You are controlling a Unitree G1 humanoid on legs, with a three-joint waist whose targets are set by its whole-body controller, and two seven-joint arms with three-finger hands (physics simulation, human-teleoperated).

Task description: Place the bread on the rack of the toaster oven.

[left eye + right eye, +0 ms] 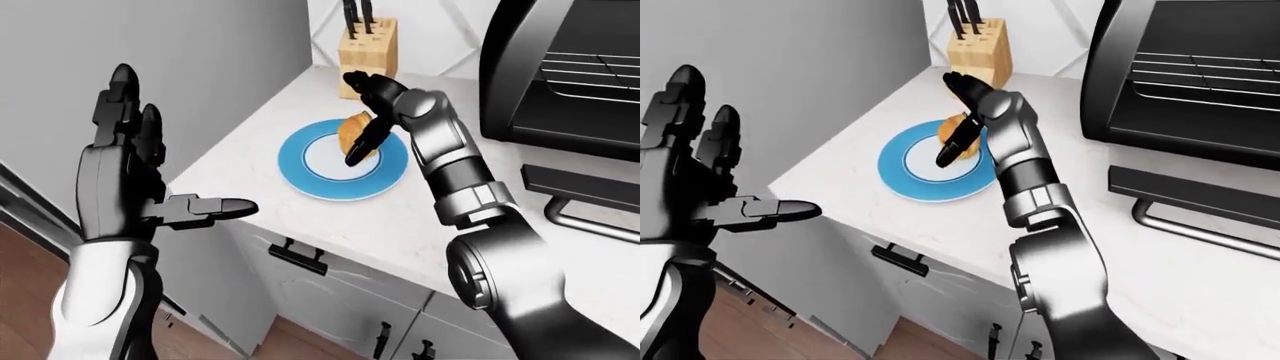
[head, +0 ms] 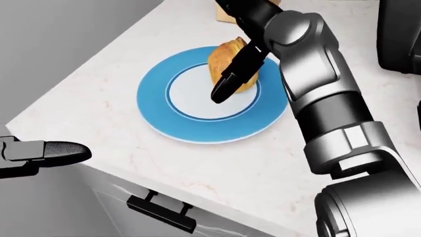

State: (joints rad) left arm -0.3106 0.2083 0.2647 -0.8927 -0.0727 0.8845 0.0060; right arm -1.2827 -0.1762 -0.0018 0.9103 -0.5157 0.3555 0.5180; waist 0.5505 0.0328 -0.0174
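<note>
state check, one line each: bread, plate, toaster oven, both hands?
bread: on the plate, under the right hand, not lifted
plate: flat on the counter, holds only the bread
toaster oven: door down, rack bare
right hand: fingers over the bread, grip not clear
left hand: open, raised, empty, off the counter

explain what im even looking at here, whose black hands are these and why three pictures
They belong to a simulated humanoid robot, and all three pictures come from cameras on its head: two eyes side by side, plus one looking down. Its left hand is raised, fingers spread, holding nothing. Its right hand reaches to a piece of bread on a blue plate on the pale counter; one dark finger lies across the bread, but a closed grip isn't visible. A wooden knife block stands behind the plate. At the right, the black toaster oven is open, its wire rack bare.
</note>
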